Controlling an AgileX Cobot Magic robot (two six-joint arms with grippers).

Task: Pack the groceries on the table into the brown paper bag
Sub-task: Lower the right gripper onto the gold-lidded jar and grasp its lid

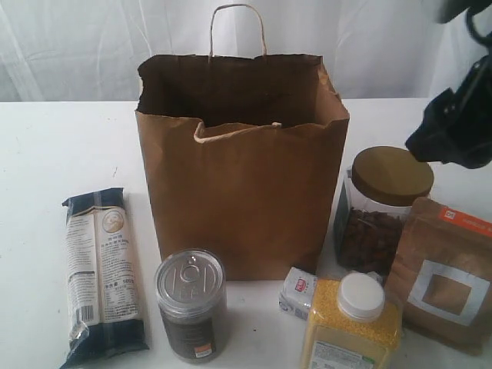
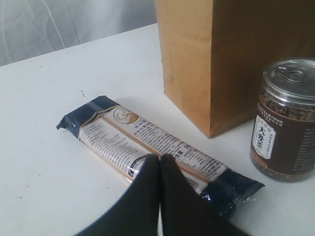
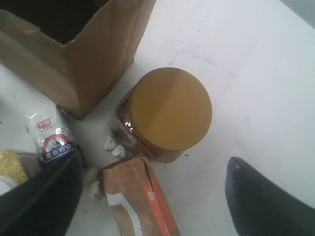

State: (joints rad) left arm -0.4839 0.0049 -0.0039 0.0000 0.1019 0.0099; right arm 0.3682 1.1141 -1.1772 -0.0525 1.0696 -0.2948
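- White table [image 1: 46,146], pale curtain behind; the bag [image 1: 242,200] stands open, seemingly unfilled
- Right gripper [image 3: 153,167] has its jaws wide and empty; the jar [image 3: 170,108] sits just ahead of their gap
- Left gripper [image 2: 160,160] is pinched shut, empty, above the noodle packet [image 2: 147,140]
- Likely the first pick: straddle the jar, then close

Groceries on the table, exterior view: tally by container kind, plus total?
Soft packs: 3 (noodle packet, small white-blue packet, windowed pouch)
Cans: 1 (silver pull-tab can)
Jars: 1 (gold-lidded jar)
Bottles: 1 (white-capped bottle)
Total: 6
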